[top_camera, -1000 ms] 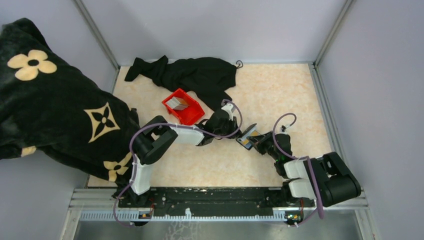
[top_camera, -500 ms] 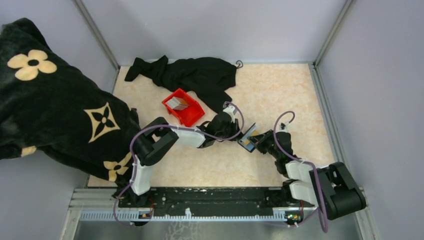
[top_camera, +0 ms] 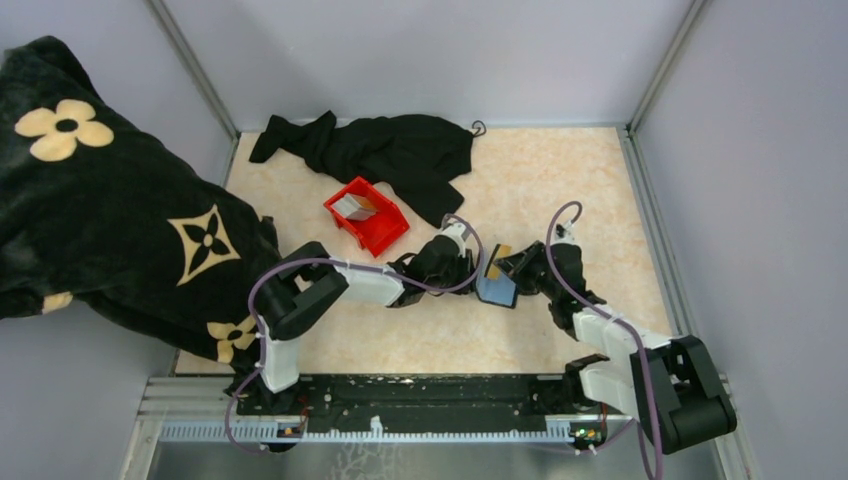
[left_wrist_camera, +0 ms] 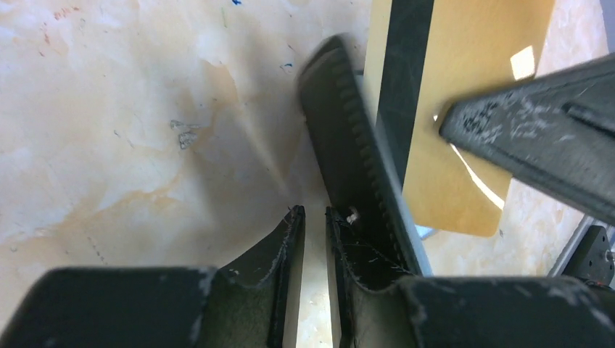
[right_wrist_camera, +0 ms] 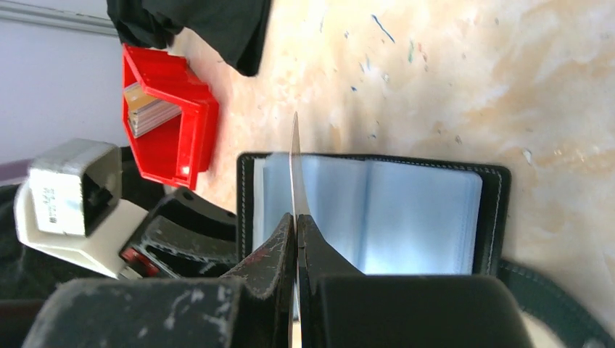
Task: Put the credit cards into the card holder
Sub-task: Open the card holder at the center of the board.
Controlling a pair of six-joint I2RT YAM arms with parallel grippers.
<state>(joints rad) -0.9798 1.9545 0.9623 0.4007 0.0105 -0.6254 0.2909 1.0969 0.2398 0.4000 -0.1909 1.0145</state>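
Observation:
The card holder (right_wrist_camera: 406, 217) lies open on the table, black-rimmed with bluish sleeves inside, also seen as the card holder (top_camera: 497, 291). My right gripper (right_wrist_camera: 296, 217) is shut on a tan credit card (right_wrist_camera: 295, 159), seen edge-on over the holder's left half; it shows as the tan credit card (left_wrist_camera: 464, 109) and the card (top_camera: 497, 262). More credit cards (right_wrist_camera: 149, 110) stand in the red bin (right_wrist_camera: 181, 138). My left gripper (left_wrist_camera: 314, 214) stands narrowly open with only table between its fingers. The holder's black cover (left_wrist_camera: 348, 145) rests against the outside of its right finger.
The red bin (top_camera: 372, 218) sits left of both grippers, behind the left arm. A black garment (top_camera: 400, 150) lies at the back. A black blanket with cream flowers (top_camera: 110, 200) hangs over the left wall and table edge.
My right gripper has lifted the tan card slightly, over the holder. The holder has tipped from raised to flatter, its bluish inside now up. The left gripper has shifted slightly nearer.

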